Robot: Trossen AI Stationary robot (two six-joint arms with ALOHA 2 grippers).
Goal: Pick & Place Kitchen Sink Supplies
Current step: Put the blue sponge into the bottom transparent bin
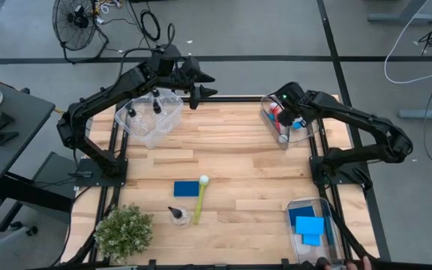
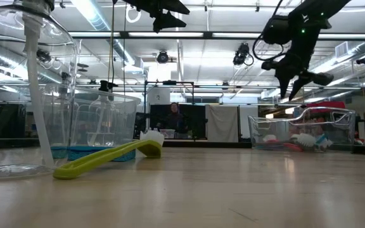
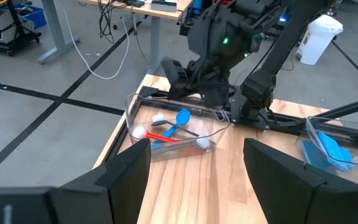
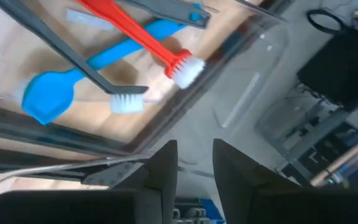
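1. High view: wooden bench (image 1: 231, 157) carrying clear bins (image 1: 150, 116), loose supplies at front.
2. Left hand (image 1: 203, 84) raised beside far-left bin, fingers apart, empty.
3. Right hand (image 1: 285, 129) over far-right bin, fingers slightly parted, holding nothing.
4. Blue sponge (image 1: 187, 188) touching yellow-green brush (image 1: 200, 198) near front.
5. Small bottle (image 1: 177, 216) standing beside brush handle.

Hidden and cut-off items, placed against the brush bin (image 1: 311, 129):

- Right gripper (image 1: 288, 105) is covering part of this bin's contents in the high view; brushes below are showing only as red and blue patches.
- Grey brush (image 4: 73, 59), red brush (image 4: 142, 37): handles are running off the right wrist picture's edge.
- Sponge bin (image 1: 315, 225), well apart from the brush bin: its lower end is disappearing at the high view's edge.
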